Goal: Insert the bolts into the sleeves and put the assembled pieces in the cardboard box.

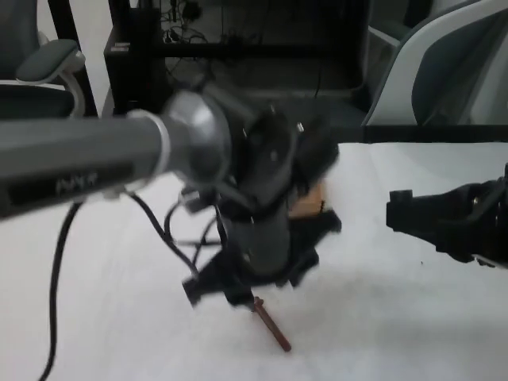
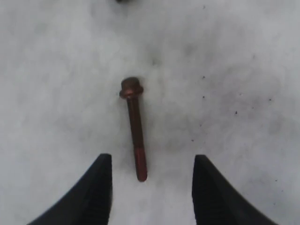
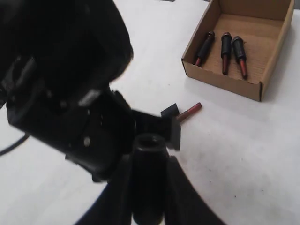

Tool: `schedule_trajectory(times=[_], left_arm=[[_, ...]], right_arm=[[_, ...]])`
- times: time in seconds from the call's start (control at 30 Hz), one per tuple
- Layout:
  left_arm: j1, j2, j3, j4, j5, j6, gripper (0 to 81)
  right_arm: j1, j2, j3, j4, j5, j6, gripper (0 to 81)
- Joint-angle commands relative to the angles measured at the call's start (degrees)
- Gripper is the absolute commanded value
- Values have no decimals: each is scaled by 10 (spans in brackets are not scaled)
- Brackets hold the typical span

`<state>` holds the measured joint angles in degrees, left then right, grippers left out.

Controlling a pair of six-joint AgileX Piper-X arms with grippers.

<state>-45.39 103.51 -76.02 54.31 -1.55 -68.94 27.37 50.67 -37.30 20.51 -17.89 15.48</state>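
Step in hand: the left tool (image 2: pixel 152 159) is hanging over the loose bolt (image 2: pixel 136 131), which is lying flat on the white worktop (image 2: pixel 243 70). The pickup is judged not yet made.
Left tool state: its fingers are standing wide apart and gripping nothing. The bolt's threaded end is lying between the tips, nearer one finger.
Bolt position: the head is pointing away from the tool.
Right tool state: the right tool (image 3: pixel 148 197) is clamping a black sleeve (image 3: pixel 149 145), whose open end is showing clear of the fingers.
Box: the cardboard box (image 3: pixel 220 80) is sitting apart from the bolt, with three assembled pieces (image 3: pixel 226 51) lying inside.
Recommendation: the left tool is needing to centre on the shank and close nearer the head, leaving the threaded end free for the sleeve.
Risk: a pinch on the tip alone is likely to let the bolt pivot or roll.
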Motion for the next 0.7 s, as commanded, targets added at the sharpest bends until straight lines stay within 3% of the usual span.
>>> schedule_trajectory(times=[0.0,0.2,0.37,0.67], left_arm=[[-22,-6,21,-13,-5,-68,528],[-32,-6,45,-42,-24,-108,526],[-32,10,44,-55,-35,-108,451],[-25,31,44,-69,-35,-108,449]], right_arm=[[-3,-5,-9,1,-4,0,4],[-3,-5,-9,18,-4,-9,4],[-3,-5,-9,19,-4,-9,4],[-3,-5,-9,19,-9,-9,4]])
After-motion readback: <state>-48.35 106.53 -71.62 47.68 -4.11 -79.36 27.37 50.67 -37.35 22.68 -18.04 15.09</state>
